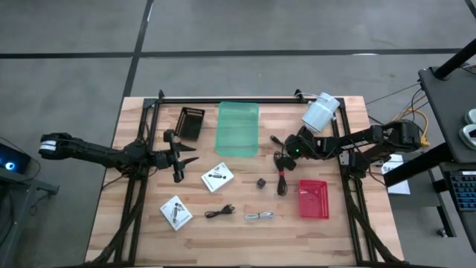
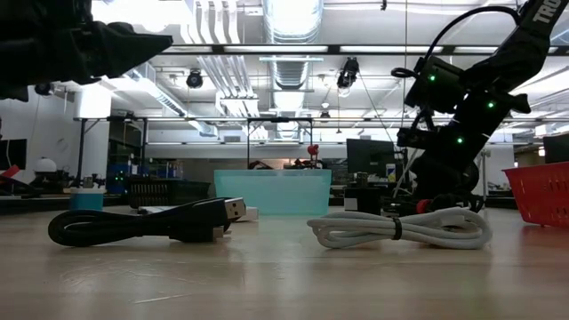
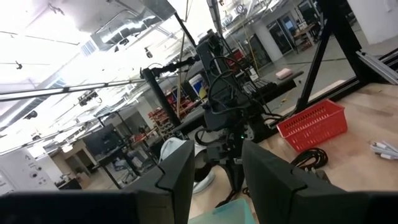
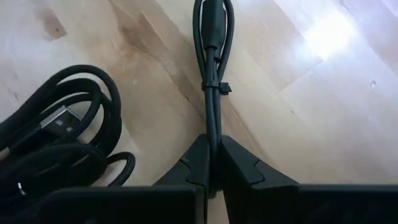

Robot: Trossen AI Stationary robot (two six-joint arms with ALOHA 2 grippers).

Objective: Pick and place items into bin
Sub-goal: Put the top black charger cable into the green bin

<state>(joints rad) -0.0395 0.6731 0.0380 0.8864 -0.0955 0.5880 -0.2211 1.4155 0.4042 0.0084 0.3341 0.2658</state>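
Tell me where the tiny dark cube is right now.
In the high view, the tiny dark cube sits mid-table, between a white packet and the red bin.

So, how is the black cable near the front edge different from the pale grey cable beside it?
The black cable is dark and the pale grey cable is light. In the low view the black cable shows a metal USB plug pointing outward, while the grey cable shows no plug and has a dark tie around its middle. In the high view the black cable lies nearer the left arm. Both are bundled, lie flat on the table, and no fingers touch them.
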